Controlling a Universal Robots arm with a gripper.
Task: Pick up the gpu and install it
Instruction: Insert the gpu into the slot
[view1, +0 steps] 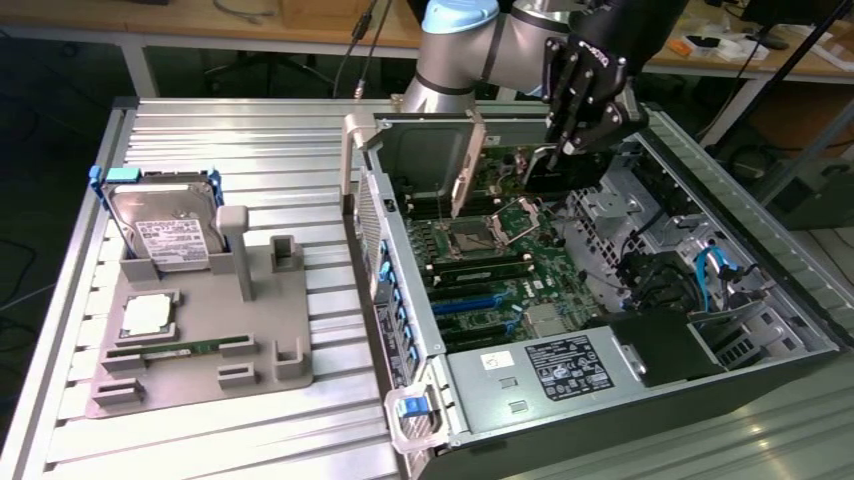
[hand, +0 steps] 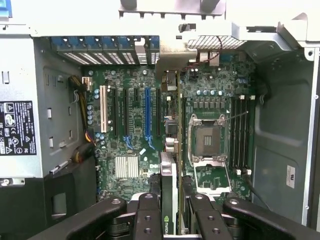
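Green board and black cooler, seen edge-on: that was the gpu (hand: 168, 180), a thin flat card pinched between the black fingers of the arm's gripper (hand: 173, 212), which pressed on its two faces. It hung inside the open grey metal tower case (view1: 763, 245), above the green motherboard (hand: 132, 130) and, as far as I could tell, clear of it. I took the picking-up as done and the carrying-in as the step in hand; nothing was seated yet.

Seating it, by my reckoning, would call for the card's lower edge to be squared with the long blue slot (hand: 147, 112), which lay just to one side of the card's line. It would then need a straight push with no tilt. The bare silver processor socket (hand: 207, 135) sat near on the other side, and a slip could catch it.

The exterior view gave the height: the gripper (view1: 567, 148) held the gpu (view1: 547, 175) over the far end of the board. Well apart, on the exterior view's left, stood a grey plastic holder (view1: 267, 340) with a silver hard drive (view1: 163, 235) and a narrow green memory stick (view1: 180, 349). The wrist view gave the alignment, looking down the card onto the slots.
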